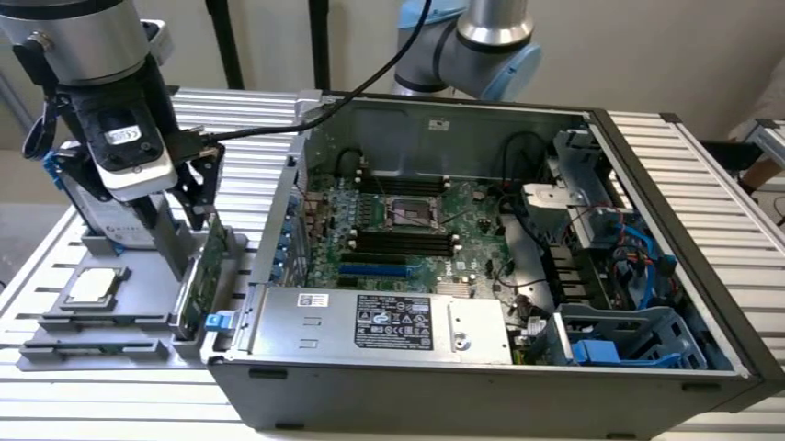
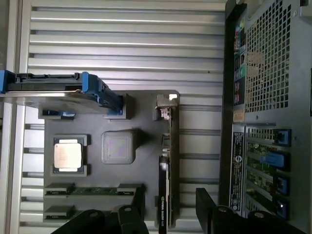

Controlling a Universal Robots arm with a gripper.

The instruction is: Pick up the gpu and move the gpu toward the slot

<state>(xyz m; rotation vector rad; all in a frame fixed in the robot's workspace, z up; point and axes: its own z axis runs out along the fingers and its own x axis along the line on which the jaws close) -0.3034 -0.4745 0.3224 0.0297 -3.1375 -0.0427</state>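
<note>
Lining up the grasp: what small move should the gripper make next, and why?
Probably ease straight down a little: the open gripper straddles the edge-on gpu standing in its gray holder, one finger either side, and neither seems to touch it yet.

The gripper (image 2: pixel 170 199) straddles the gpu (image 2: pixel 164 185), its dark fingers (image 2: pixel 207 209) spread on either side without touching it. The card stands edge-on in a gray holder (image 2: pixel 141 112), between the computer case (image 2: pixel 268 97) and a processor chip (image 2: pixel 67 156). A blue-railed hard drive (image 2: pixel 53 90) stands at the holder's edge.

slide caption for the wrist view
Open pincer straddles the gpu standing edge-on in its grey holder beside the computer case.
</note>
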